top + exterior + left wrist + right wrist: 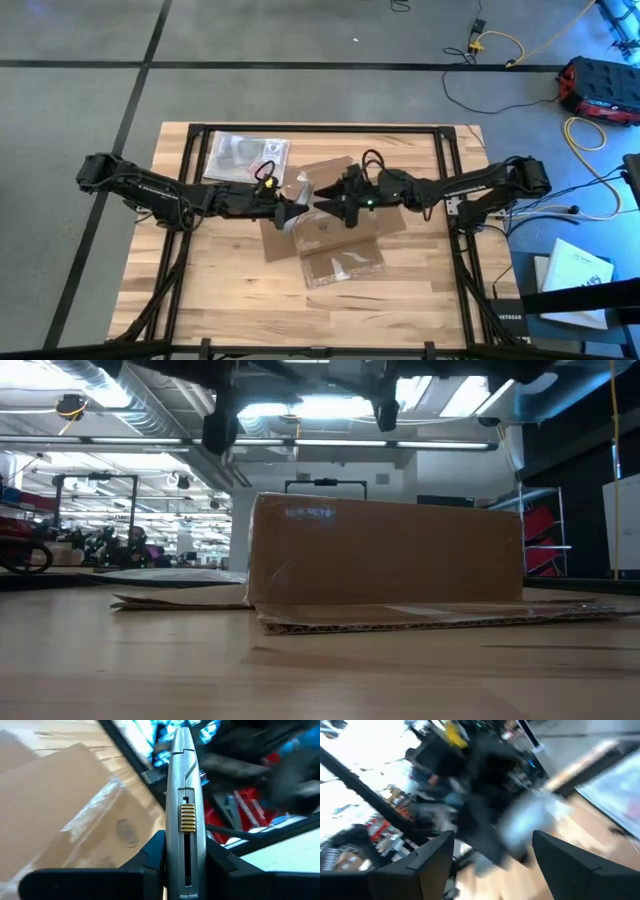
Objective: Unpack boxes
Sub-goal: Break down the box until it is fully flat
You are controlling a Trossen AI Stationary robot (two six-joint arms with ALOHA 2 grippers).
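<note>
We see a clear bag (245, 157) near the bench's (200, 290) far edge, left of the middle. The box (335, 225) lies at the bench's middle with flaps spread flat. Both arms reach in from the sides, low and stretched, meeting above the box. The left gripper (183, 885) is closed on a silver knife (183, 800) — its tip points toward the bench's far edge, and the right gripper's fingers (572, 857) stand apart and hold nothing.

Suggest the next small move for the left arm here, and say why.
Probably lower the utility knife onto the cardboard box's tape strip. The left gripper is shut on the knife above the box; the right gripper hangs open opposite it.
</note>
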